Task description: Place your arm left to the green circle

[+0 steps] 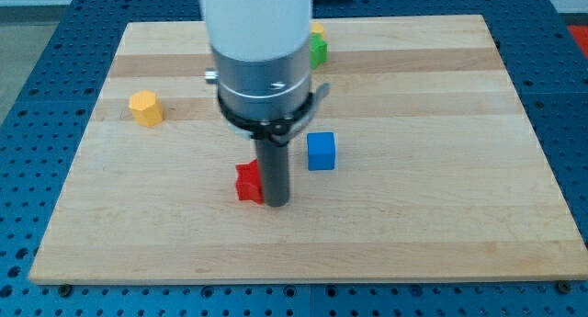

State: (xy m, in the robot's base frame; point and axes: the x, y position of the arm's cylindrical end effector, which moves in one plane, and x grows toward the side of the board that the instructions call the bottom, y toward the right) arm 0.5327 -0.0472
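Note:
My tip rests on the wooden board near the middle, toward the view's bottom. It touches or nearly touches the right side of a red block. A green block sits near the view's top, partly hidden behind the arm's white and grey body; its shape cannot be made out. A small yellow block peeks out just above the green one. The tip is well below and slightly left of the green block.
A blue cube lies just right of the rod. A yellow hexagon block sits at the view's left. The board lies on a blue perforated table.

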